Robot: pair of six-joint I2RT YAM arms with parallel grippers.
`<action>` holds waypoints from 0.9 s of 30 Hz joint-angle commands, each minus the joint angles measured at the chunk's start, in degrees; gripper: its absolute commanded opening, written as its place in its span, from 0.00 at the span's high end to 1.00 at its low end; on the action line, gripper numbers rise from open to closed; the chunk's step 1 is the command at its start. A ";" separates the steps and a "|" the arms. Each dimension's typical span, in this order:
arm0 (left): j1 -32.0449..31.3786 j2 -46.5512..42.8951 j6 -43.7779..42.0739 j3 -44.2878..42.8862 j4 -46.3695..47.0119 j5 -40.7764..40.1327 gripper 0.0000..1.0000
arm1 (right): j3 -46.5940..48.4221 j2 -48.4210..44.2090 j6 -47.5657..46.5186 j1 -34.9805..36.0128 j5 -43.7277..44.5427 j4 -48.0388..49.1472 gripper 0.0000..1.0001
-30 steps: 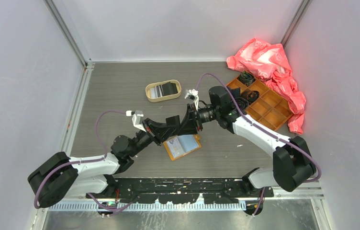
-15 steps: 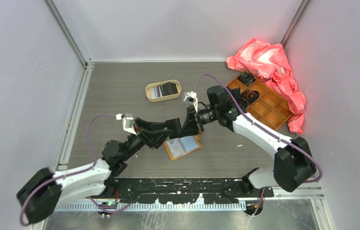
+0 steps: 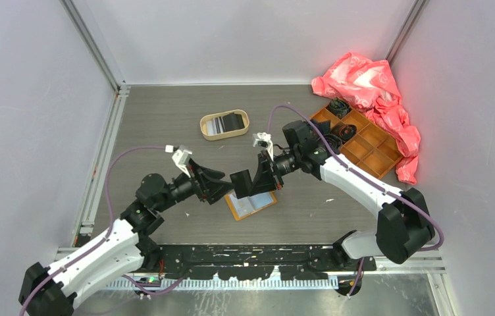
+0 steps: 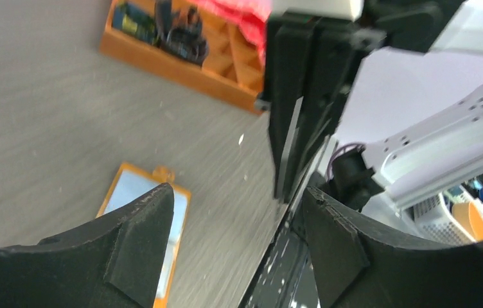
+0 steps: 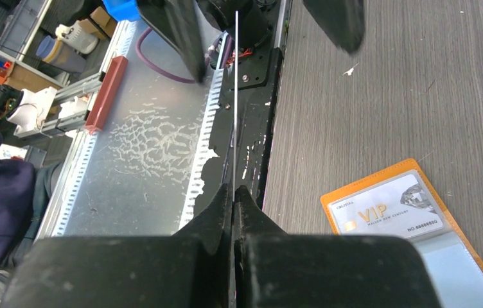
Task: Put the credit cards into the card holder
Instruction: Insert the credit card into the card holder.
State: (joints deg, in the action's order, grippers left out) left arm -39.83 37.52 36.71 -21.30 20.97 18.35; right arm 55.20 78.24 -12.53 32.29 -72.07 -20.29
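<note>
Grey table (image 3: 159, 118). Pink bag (image 3: 363, 82) and orange compartmented box (image 3: 363, 148) are at the far right, not involved.

Right gripper (image 5: 234, 196): jaws pinched tight on one card (image 3: 241, 184), held upright off the table. It is edge-on in the wrist view and looks dark from above. It hangs above the card holder.

Left gripper (image 4: 237, 205): fingers spread wide, nothing between them. It faces the right gripper from close by, near the holder.

Oval tray (image 3: 226, 136), mid-table: a striped card (image 3: 214, 125) and a black flat piece (image 3: 234, 121) beside it, probably the black card.

Card holder (image 5: 367, 185): lies open and flat near the front edge. A pale VIP card (image 5: 386, 208) sits in its upper window pocket. Cannot tell whether the lower pocket is filled.

Progress estimate: one card seated and one in hand but not inserted. The two in the tray are untouched, so under half done. The next step looks like the left gripper taking the held card from the right.
</note>
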 commanded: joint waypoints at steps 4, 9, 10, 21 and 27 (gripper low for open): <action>0.53 6.98 4.12 -2.57 6.15 8.11 0.36 | 2.37 -0.14 -2.34 0.97 -0.86 -0.28 0.99; 0.52 9.10 6.10 -2.76 10.87 10.37 0.46 | 2.62 0.53 -3.72 1.49 0.06 -1.71 0.99; 0.50 9.15 6.31 -2.76 11.28 10.44 0.47 | 2.71 0.59 -4.17 1.56 0.16 -2.12 0.99; 0.53 10.88 8.28 -3.04 14.54 12.26 0.67 | 3.45 1.37 -8.46 2.33 1.79 -5.74 0.99; 0.55 11.40 8.79 -2.28 15.73 12.07 1.00 | 3.90 1.58 -11.01 2.42 3.08 -8.10 0.99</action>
State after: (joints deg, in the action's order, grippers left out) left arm -39.55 49.01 45.08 -21.65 31.44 29.65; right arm 56.21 80.03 -20.16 34.41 -69.69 -26.65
